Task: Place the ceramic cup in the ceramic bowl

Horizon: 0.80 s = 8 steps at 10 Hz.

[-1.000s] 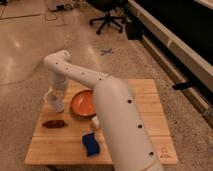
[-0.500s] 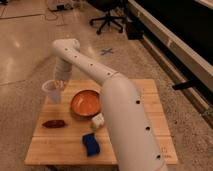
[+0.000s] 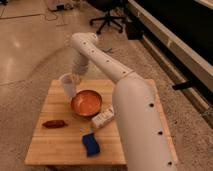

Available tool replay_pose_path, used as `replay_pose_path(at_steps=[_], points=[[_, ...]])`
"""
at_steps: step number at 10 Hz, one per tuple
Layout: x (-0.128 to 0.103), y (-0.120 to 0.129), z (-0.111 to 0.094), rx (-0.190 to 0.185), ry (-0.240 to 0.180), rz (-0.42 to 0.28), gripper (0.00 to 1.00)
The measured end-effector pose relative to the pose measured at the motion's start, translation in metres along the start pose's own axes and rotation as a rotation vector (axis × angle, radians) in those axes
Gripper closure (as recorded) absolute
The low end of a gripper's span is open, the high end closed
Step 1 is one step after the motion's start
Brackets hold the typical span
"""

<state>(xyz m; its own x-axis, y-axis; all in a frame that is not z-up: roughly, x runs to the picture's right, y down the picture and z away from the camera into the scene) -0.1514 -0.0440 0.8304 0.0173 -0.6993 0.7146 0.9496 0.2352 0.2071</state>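
The white ceramic cup [image 3: 67, 84] hangs in my gripper [image 3: 75, 78], lifted above the wooden table [image 3: 52, 145] just left of and behind the ceramic bowl [image 3: 86, 103]. The bowl is wide, glossy orange-brown inside, and sits mid-table. My white arm reaches from the lower right, arcs over the table's back edge and comes down to the cup. The gripper holds the cup at its rim on the right side.
A white bottle lies right of the bowl. A blue sponge-like object [image 3: 90, 144] sits near the front. A reddish-brown item [image 3: 53, 123] lies at the left. An office chair [image 3: 107, 20] stands on the floor behind.
The cup has been lifted off the table's left side and carried up and to the right, closer to the bowl.
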Motion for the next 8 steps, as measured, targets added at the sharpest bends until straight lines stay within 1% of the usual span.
replay_pose_path(at_steps=[1, 3, 5, 6, 7, 8], points=[[-0.003, 0.014, 0.003, -0.008, -0.003, -0.007, 1.0], [-0.014, 0.035, 0.016, -0.027, -0.019, -0.03, 1.0], [-0.024, 0.054, 0.038, -0.072, -0.021, -0.06, 0.98], [-0.024, 0.058, 0.045, -0.084, -0.016, -0.061, 0.93], [-0.02, 0.064, 0.052, -0.092, -0.002, -0.038, 0.81], [-0.014, 0.068, 0.055, -0.099, 0.014, -0.019, 0.73]])
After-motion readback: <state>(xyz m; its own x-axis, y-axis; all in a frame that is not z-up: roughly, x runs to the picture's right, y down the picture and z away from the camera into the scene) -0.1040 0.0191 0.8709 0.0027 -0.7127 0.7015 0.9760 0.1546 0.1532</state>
